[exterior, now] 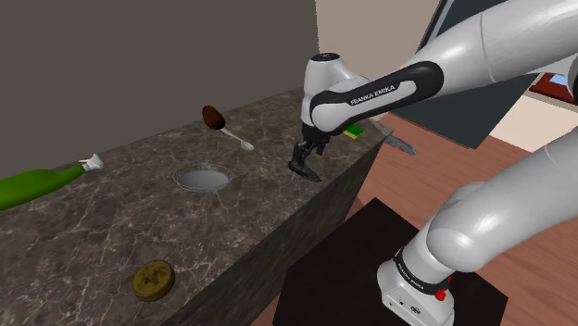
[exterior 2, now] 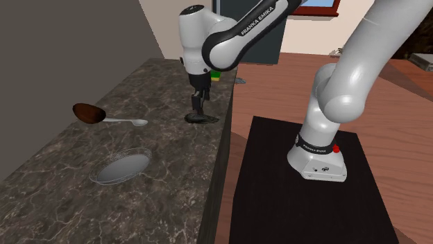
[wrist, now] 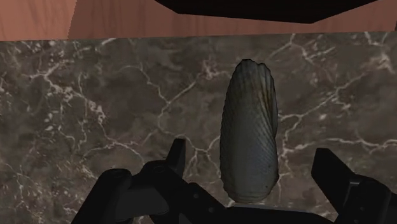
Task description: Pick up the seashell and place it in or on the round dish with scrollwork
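1. While the all-black two-finger gripper (exterior: 304, 165) is hanging low over the dark, white-veined marble countertop (exterior: 102, 236) near its front edge, the step in hand appears to be the grasp; nothing is being lifted yet.
2. The long, grey, ribbed seashell (wrist: 249, 121) is lying flat on the stone, directly beneath the gripper and between its two fingers (wrist: 178, 156).
3. The fingers are standing wide apart, wider than the shell. Stone is showing on either side of it, so they are gripping nothing and touching nothing that I can make out.
4. By my judgement, the next move is calling for closing across the shell's narrow width and lifting it clear. It then needs carrying to the round, shallow, pale dish (exterior: 202, 179), which is sitting farther along the countertop, well apart from the shell.
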`<action>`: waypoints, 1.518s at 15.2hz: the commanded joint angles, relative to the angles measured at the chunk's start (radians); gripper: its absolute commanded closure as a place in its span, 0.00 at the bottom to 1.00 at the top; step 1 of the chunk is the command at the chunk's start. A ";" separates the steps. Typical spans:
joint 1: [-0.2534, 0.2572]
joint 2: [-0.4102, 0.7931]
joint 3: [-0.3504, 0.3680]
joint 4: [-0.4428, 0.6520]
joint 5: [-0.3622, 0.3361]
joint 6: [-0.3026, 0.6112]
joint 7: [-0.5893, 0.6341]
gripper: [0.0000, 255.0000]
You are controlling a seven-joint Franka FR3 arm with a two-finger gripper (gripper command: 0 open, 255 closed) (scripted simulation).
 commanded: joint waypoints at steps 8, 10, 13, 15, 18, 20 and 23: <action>-0.010 0.088 0.000 -0.040 -0.025 0.128 0.019 0.00; -0.010 0.088 0.000 -0.040 -0.025 0.128 0.019 0.00; -0.010 0.088 0.000 -0.040 -0.025 0.128 0.019 0.00; -0.010 0.088 0.000 -0.040 -0.025 0.127 0.019 0.00; -0.010 0.088 0.000 -0.040 -0.025 0.127 0.019 1.00; -0.010 0.088 0.000 -0.040 -0.025 0.127 0.019 1.00; -0.010 0.088 0.000 -0.040 -0.025 0.127 0.019 1.00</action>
